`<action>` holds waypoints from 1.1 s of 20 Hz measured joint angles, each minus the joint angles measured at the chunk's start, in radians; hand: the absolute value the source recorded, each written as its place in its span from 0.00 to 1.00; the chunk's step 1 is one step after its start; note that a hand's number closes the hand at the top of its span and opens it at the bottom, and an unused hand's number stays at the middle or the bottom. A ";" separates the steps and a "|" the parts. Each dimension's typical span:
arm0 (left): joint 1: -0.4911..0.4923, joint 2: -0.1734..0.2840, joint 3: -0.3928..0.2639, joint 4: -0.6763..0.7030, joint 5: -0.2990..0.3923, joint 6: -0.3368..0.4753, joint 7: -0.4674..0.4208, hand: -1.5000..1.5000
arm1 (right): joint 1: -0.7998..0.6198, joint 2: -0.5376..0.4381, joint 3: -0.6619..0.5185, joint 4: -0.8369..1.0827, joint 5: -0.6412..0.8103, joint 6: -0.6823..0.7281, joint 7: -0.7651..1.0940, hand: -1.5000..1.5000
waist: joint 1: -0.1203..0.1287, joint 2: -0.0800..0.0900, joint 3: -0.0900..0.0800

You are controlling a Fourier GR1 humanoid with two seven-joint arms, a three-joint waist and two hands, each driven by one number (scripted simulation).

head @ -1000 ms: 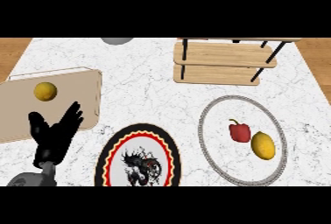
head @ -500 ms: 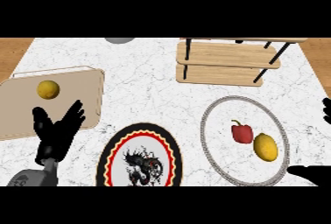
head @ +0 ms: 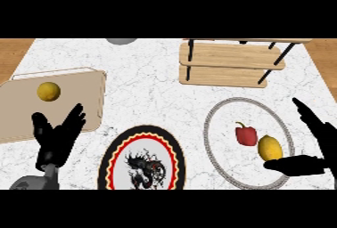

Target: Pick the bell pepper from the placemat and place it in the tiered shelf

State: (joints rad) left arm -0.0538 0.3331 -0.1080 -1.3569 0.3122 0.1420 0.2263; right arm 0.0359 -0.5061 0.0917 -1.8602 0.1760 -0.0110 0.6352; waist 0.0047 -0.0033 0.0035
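The red bell pepper lies on the round grey placemat near the desk's right edge, stem pointing up-left. The right hand, fingers spread and holding nothing, is just beside it, far nearer than the left hand, which is spread open too.

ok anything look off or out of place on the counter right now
Nothing stands out. The pepper lies beside a lemon on the round placemat, the shelf stands upright, and another yellow fruit sits on the board. Nothing looks spilled or damaged.
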 measured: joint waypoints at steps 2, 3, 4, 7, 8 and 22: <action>0.008 -0.002 0.008 -0.006 -0.002 -0.008 0.004 0.50 | -0.006 0.015 0.019 0.009 0.037 0.005 0.030 0.00 | -0.001 0.000 0.000; 0.007 -0.010 0.009 -0.003 -0.010 -0.005 0.003 0.50 | -0.009 0.028 0.025 0.016 0.055 0.004 0.041 0.00 | -0.002 -0.001 0.001; 0.014 -0.021 0.005 -0.015 -0.021 0.002 -0.001 0.50 | -0.015 0.035 0.024 0.016 0.068 0.005 0.058 0.00 | -0.002 -0.001 0.001; 0.039 -0.021 0.017 -0.034 -0.032 -0.010 -0.011 0.50 | -0.017 0.070 0.041 0.012 0.128 -0.008 0.099 0.00 | -0.003 -0.001 0.001; 0.040 -0.028 0.017 -0.042 -0.035 -0.007 -0.002 0.50 | -0.005 0.076 0.044 0.016 0.147 -0.011 0.094 0.00 | -0.003 -0.001 0.000; 0.000 -0.060 0.082 -0.010 -0.080 -0.051 0.046 0.50 | -0.028 0.214 0.079 0.112 0.344 -0.020 0.109 0.00 | -0.004 -0.001 0.001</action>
State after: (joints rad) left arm -0.0539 0.2734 -0.0257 -1.3666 0.2320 0.0909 0.2720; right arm 0.0083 -0.2921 0.1706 -1.7483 0.5197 -0.0305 0.7442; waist 0.0008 -0.0038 0.0042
